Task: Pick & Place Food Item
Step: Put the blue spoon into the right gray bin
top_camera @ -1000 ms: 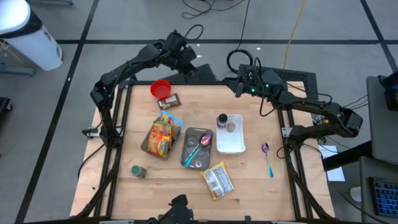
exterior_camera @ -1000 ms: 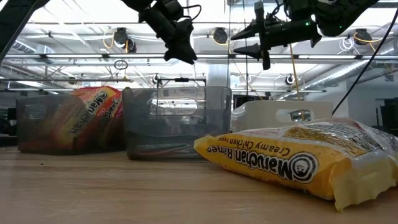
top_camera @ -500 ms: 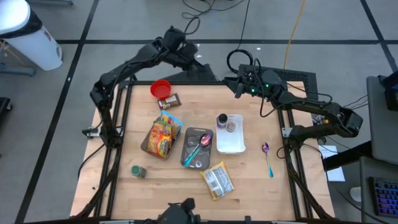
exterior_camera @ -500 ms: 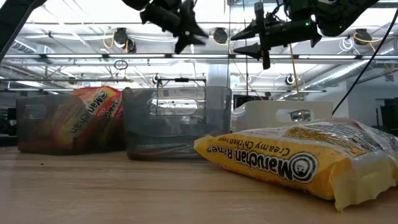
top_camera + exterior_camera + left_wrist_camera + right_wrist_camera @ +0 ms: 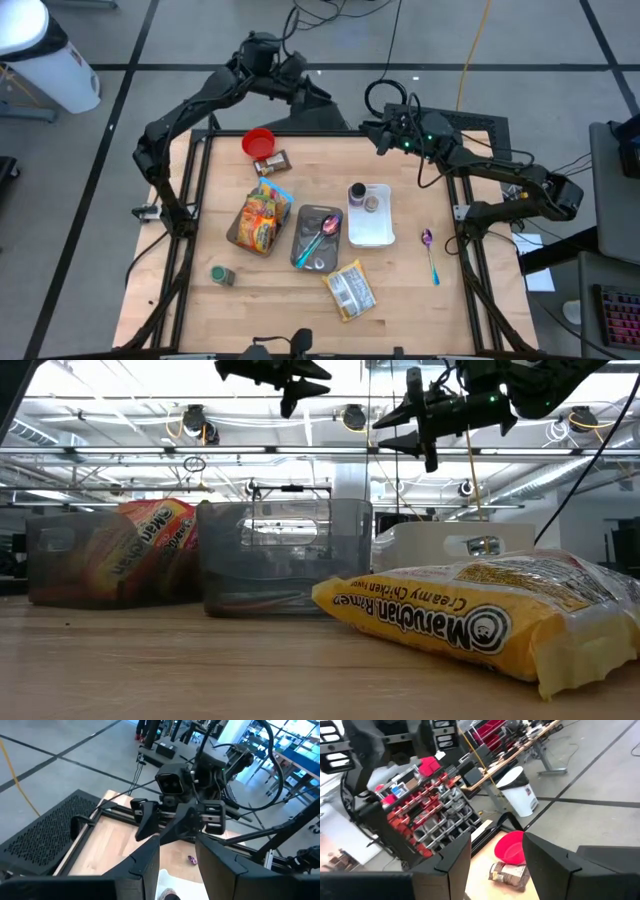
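Swinging up and back beyond the worktop's (image 5: 400, 280) far edge, the left pincer (image 5: 312, 92) hangs empty, jaws apart, leaving the yellow ramen packet (image 5: 350, 289) far below, unpicked.

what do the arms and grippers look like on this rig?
Both arms are dark, slim and jointed. The right arm has a green light near its wrist and black cabling along it. The left gripper and right gripper each have two flat, dark, angular fingers.
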